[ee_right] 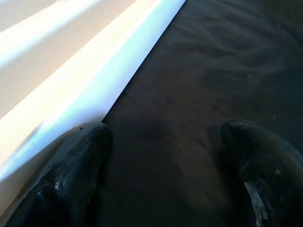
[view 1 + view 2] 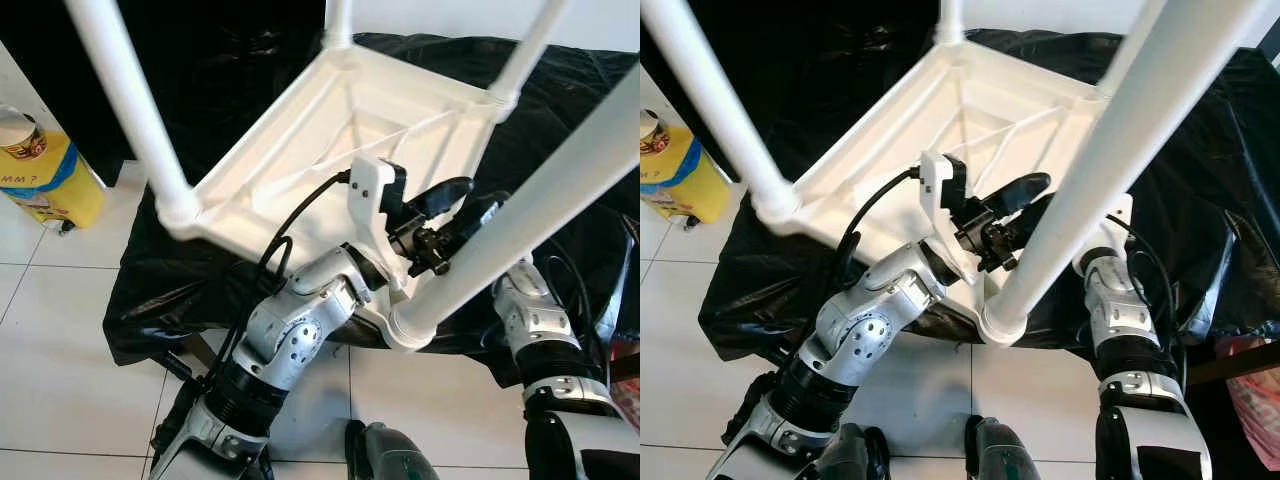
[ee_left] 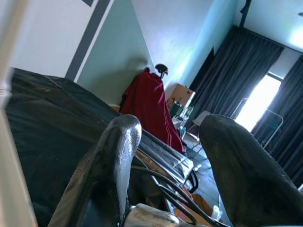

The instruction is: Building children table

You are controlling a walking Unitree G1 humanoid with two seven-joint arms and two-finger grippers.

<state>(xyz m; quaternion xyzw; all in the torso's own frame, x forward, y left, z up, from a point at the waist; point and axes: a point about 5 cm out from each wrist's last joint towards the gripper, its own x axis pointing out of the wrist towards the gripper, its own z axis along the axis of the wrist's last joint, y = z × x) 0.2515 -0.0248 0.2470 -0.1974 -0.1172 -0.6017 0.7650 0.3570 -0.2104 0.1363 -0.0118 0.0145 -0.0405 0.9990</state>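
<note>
Beside near table leg [image 2: 520, 225] | left hand [image 2: 455, 205] (fingers apart, empty)

The upturned table [image 2: 330, 130] lies on the covered surface [image 2: 560, 120], legs up. A container [image 2: 45, 175] stands on the floor [image 2: 60, 350] to its left.

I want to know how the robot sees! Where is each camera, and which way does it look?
Left eye view: on the head, looking down at the upturned white table; both arms show.
Right eye view: beside it, same scene.
Left wrist view: along the left gripper toward a red cloth.
Right wrist view: along the right gripper over the black sheet.
Both eyes share the table.
</note>
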